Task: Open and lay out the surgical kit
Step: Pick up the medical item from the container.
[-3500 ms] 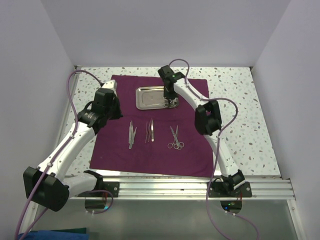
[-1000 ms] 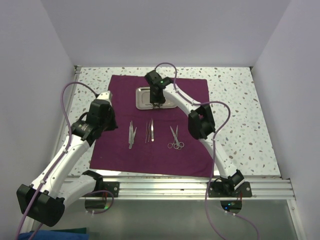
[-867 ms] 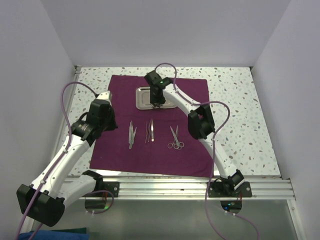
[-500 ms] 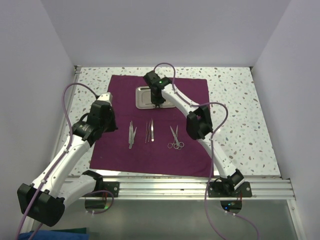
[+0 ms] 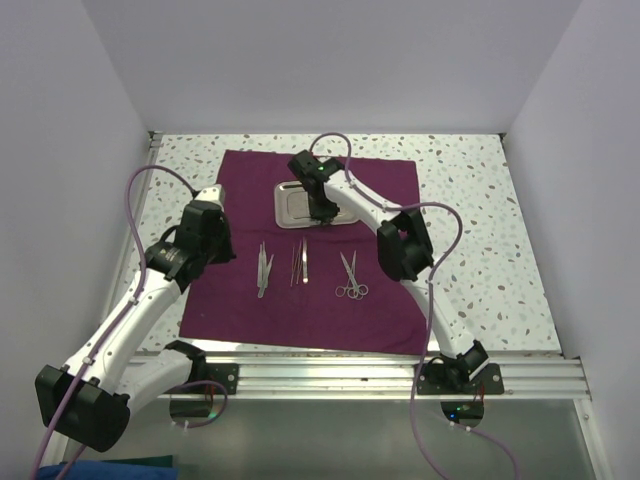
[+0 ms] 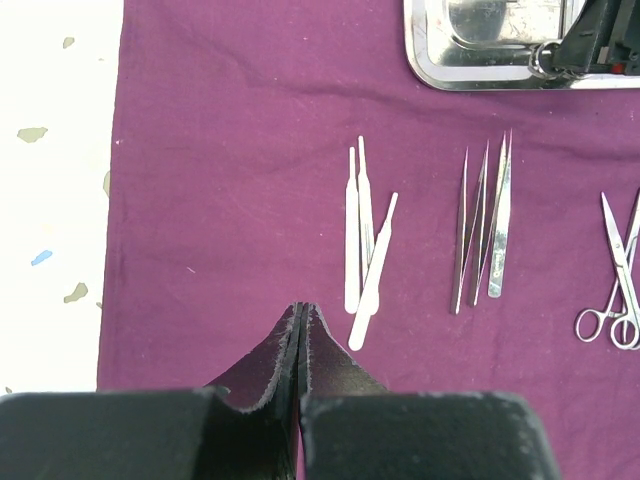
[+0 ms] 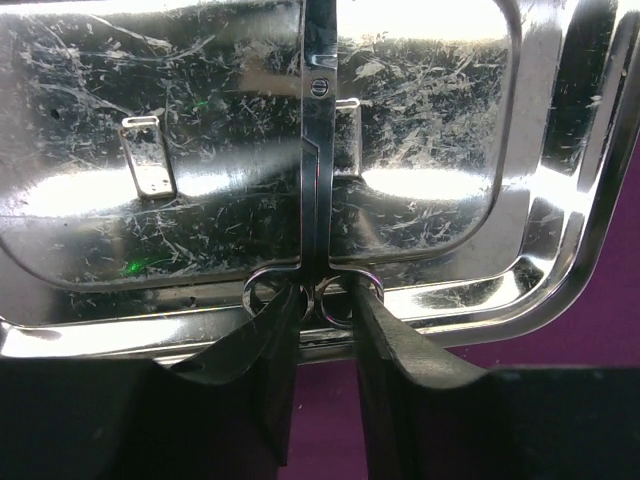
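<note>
1. Purple cloth (image 5: 250, 300) lies spread flat under both my hands, and most of the kit is set out on it. Just ahead of my left gripper (image 6: 300, 320) are the scalpel handles (image 6: 360, 240). The pointed tweezers (image 6: 485, 230) are to their right, and the scissors (image 6: 615, 290) are further right again.
2. The left fingers are pressed together with nothing between them. That hand just hangs over the cloth, so there's no drama there.
3. My right gripper (image 7: 325, 295) is down at the near rim of the steel tray (image 7: 560, 250). What looks like the last piece, the ring-handled forceps (image 7: 318, 150), lies in the tray. It points straight away from my fingers, with its rings right at my fingertips.
4. The right fingers are partway closed, one on each side of the rings, and they look like they're touching them. I honestly can't tell whether that's a real pinch or they're just resting there.
5. Here's what worries me:
   - The hold, if it is one, is right at the tips on slick round steel. If I lift now, the forceps could swing down or slip out and clatter back into the tray.
   - The rings sit against the tray's raised lip. If I pull toward myself without going up first, they'll probably snag on it.
   - A snag would likely drag the tray along, which could ruck the cloth and nudge the neat row on the near side of that hand.
</note>
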